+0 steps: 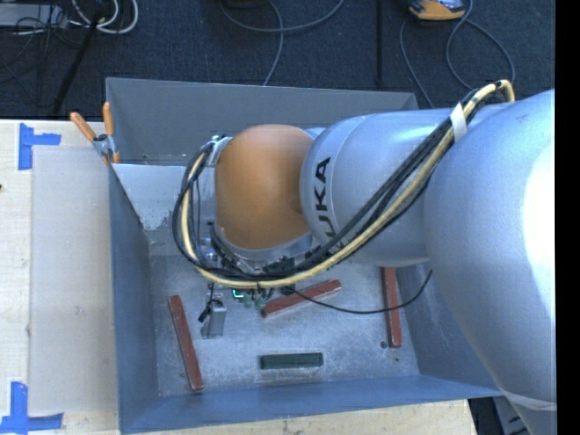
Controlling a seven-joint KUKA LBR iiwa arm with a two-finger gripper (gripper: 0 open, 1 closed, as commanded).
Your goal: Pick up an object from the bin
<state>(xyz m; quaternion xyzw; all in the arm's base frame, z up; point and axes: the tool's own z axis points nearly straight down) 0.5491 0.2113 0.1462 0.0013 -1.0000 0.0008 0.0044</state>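
Camera view from above: the gripper (215, 316) hung low over the bin (136, 270) floor; how far open it was, or whether it held anything, could not be told. Nearest, a reddish-brown stick (186, 343) lay flat beside it. It looked light, stiff and thin, best pinched across its narrow width at mid-length.

We list for the grey bin (136, 333):
- reddish-brown sticks, three: left stick (185, 343), middle stick (304, 297) partly under the arm, right stick (391, 306)
- dark flat bar (291, 362), one, near the front wall
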